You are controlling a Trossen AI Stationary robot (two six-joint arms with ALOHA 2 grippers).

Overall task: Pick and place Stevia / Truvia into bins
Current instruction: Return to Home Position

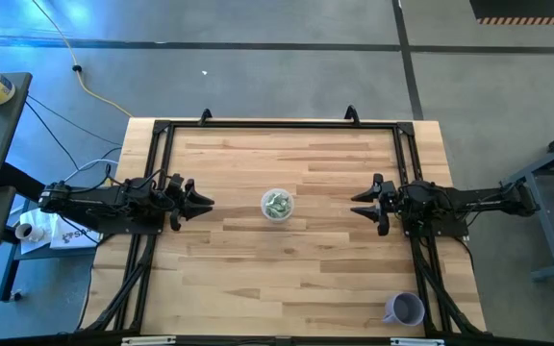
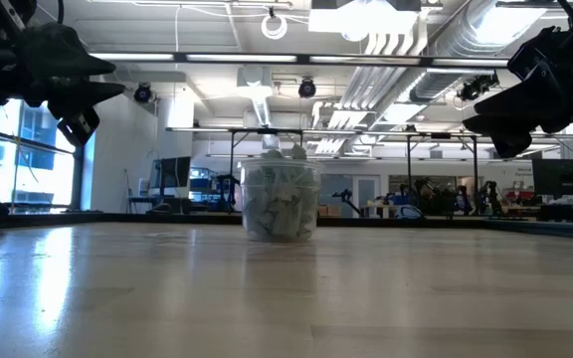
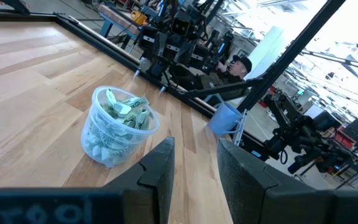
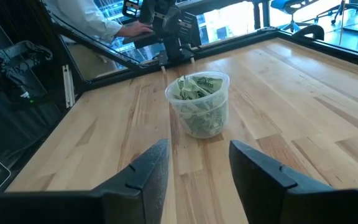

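Packets (image 4: 197, 88) filled one clear cup (image 1: 277, 205) centred on the counter (image 1: 296, 279), far from every edge; left hand (image 1: 206, 204) and right hand (image 1: 357, 205), both spread, flanked it well apart.

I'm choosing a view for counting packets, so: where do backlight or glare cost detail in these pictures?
Low view: the ceiling lights behind leave the left claw and right claw as black silhouettes, and the table carries a pale sheen; the packets in the clear cup are a dim, hazy blur. Left wrist view: bright light washes out the room beyond the table. High view: even light, no hard shadows.
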